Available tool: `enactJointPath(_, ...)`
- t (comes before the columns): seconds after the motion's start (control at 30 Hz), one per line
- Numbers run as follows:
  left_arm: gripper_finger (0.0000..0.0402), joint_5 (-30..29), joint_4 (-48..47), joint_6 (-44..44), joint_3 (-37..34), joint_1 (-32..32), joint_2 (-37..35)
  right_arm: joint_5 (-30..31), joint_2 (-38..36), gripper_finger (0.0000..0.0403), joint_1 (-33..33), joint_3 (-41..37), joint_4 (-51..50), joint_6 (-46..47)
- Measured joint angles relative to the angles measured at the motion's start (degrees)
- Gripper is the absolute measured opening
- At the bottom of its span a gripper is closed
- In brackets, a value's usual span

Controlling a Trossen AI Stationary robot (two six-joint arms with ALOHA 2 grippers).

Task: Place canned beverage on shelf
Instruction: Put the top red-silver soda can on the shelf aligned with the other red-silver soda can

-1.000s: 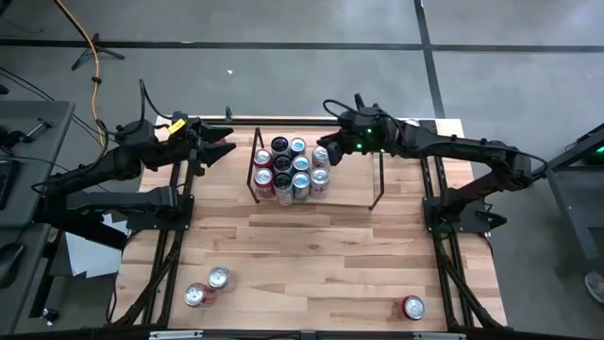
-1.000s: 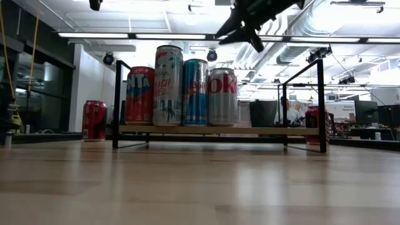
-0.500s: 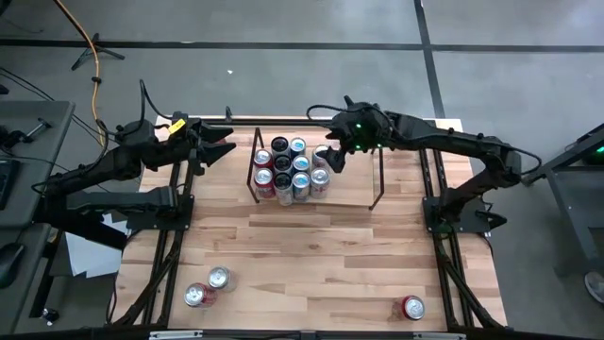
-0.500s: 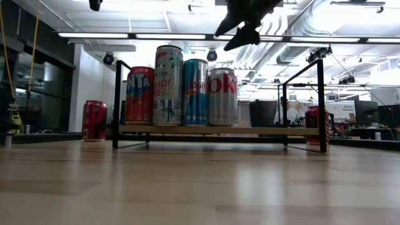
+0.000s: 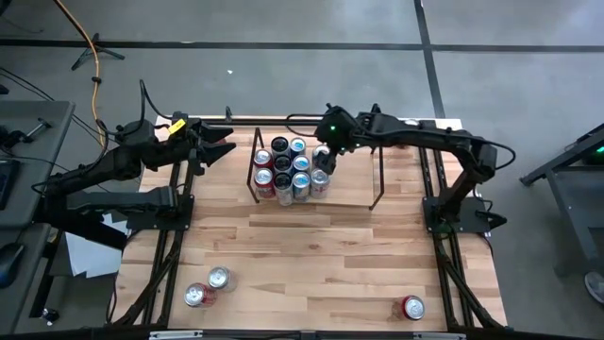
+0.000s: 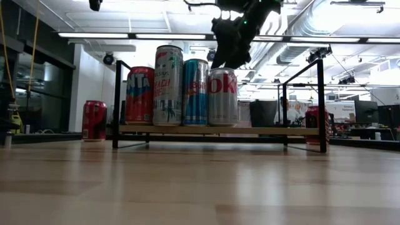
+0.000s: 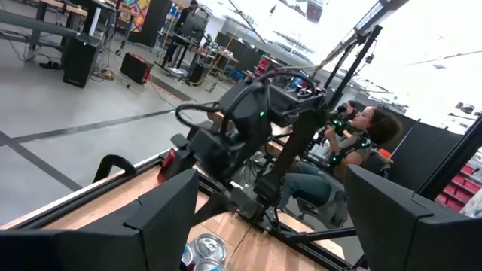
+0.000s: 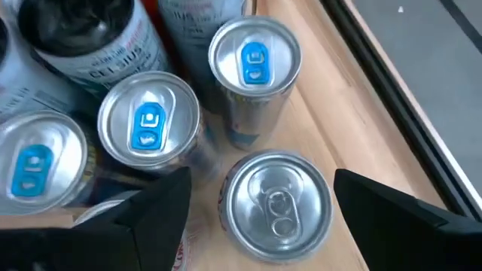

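The right gripper (image 5: pixel 323 157) hangs over the right edge of the cluster of cans (image 5: pixel 288 170) standing on the shelf (image 5: pixel 373 184), at the back of the table (image 5: pixel 321 255). Its wrist view looks straight down between two spread fingers (image 8: pixel 154 207) at a silver can (image 8: pixel 276 199) with a plain pull tab; the fingers stand apart on either side of it and hold nothing. In the low view the gripper (image 6: pixel 226 53) sits just above the top of the rightmost can in the front row (image 6: pixel 222 97), close to it, but whether it touches cannot be told. That can stands upright beside its neighbours, and this looks like the approach to a grasp or an adjustment: the can is already standing on the shelf and the gripper has come down and opened above it. The next move, by that reading, calls for lowering the fingers around the can without brushing the tightly packed neighbours, then closing on it. Three other cans lie on the table near the front: two together at the front left (image 5: pixel 208 287) and a red one at the front right (image 5: pixel 411 307). In the low view another red can (image 6: pixel 94 120) stands outside the shelf. The left gripper (image 5: pixel 219 149) waits at the back left of the table, well clear of the shelf, its fingers (image 7: pixel 162 218) spread apart and empty.
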Motion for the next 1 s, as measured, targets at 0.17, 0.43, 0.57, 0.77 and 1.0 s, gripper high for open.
enactJointPath(0.17,0.0282,0.0,0.0,0.0,0.0,0.0,0.0,0.0,1.6,0.0312,0.0,0.0,0.1,0.0)
enactJointPath(0.43,0.0282,0.0,0.0,0.1,0.0,0.0,0.0,0.6,2.2,0.0312,-0.1,-0.1,0.0,0.5)
enactJointPath(0.57,0.0282,0.0,0.0,0.1,0.0,0.0,0.0,1.7,2.2,0.0312,-0.1,-0.1,-1.2,0.5)
enactJointPath(0.77,0.0282,0.0,0.0,0.1,0.0,0.0,0.0,2.7,2.2,0.0311,-0.3,-0.1,-1.2,1.5)
enactJointPath(1.0,0.0282,0.0,0.0,0.0,0.0,0.0,0.0,1.2,2.7,0.0311,-0.3,-0.1,-2.5,3.9)
